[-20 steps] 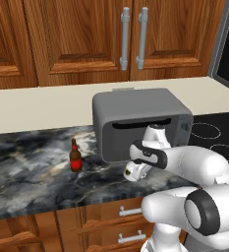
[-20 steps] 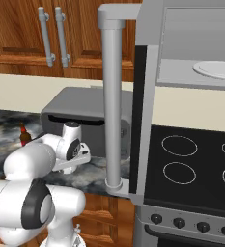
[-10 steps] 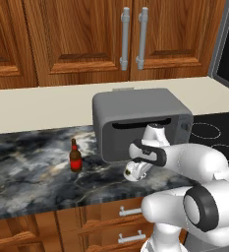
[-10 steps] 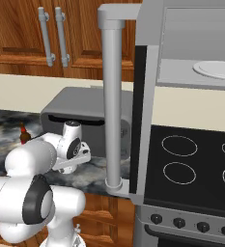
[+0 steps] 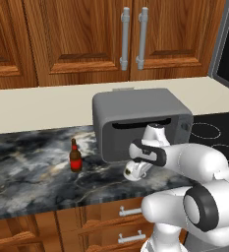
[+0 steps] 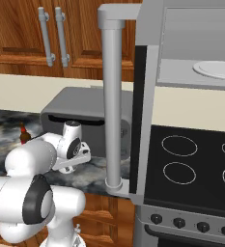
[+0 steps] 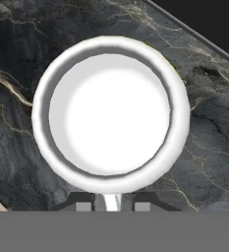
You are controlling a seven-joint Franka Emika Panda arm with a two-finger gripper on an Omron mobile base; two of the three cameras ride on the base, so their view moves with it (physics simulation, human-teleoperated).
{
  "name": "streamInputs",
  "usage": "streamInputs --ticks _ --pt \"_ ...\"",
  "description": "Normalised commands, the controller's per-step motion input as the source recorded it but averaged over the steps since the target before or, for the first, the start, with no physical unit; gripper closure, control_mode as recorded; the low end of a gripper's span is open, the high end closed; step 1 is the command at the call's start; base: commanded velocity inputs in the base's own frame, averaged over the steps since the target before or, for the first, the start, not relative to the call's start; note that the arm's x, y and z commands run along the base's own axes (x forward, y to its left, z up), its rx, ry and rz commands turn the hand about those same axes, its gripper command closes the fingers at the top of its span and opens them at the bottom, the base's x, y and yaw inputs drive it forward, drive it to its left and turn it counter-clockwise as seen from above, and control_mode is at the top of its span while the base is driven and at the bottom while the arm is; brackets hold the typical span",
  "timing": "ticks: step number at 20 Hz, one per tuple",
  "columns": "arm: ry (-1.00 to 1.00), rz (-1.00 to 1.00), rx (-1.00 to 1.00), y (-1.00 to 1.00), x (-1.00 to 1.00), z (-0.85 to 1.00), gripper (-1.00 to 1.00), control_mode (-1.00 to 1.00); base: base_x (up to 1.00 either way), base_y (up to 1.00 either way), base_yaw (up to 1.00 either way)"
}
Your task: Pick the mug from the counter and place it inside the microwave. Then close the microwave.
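The mug is a small white cup seen from straight above in the hand view, standing on the dark marbled counter. My gripper is shut on the mug, its two dark fingertips pinching a white part at the near rim. From the left base view, the mug sits under my hand in front of the slotted box. The microwave stands high at the right with its door swung open and its white plate showing inside.
A dark-grey slotted box stands right behind my hand. A brown, red-labelled bottle is to the left on the counter. The door's bar handle hangs close on my right, left of the black stove.
The jaws have closed from wide open onto the mug. The arm and the mug have hardly moved.
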Motion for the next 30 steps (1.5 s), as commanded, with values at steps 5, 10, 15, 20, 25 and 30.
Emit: streamInputs --ticks 5,10,15,20,25,30 --pt "0.0 0.0 0.0 0.0 0.0 0.0 1.0 -1.0 0.0 0.0 0.0" --pt "0.0 0.0 0.0 0.0 -0.03 0.0 1.0 -1.0 0.0 0.0 0.0" --pt "0.0 0.0 0.0 -0.03 -0.21 0.34 1.0 -1.0 0.0 0.0 0.0" --pt "0.0 0.0 0.0 -0.01 -0.4 0.81 1.0 -1.0 0.0 0.0 0.0" --pt "0.05 -0.07 0.0 0.0 -0.53 0.86 1.0 -1.0 0.0 0.0 0.0" --pt "0.0 -0.15 0.0 -0.11 -0.8 0.6 1.0 -1.0 0.0 0.0 0.0"
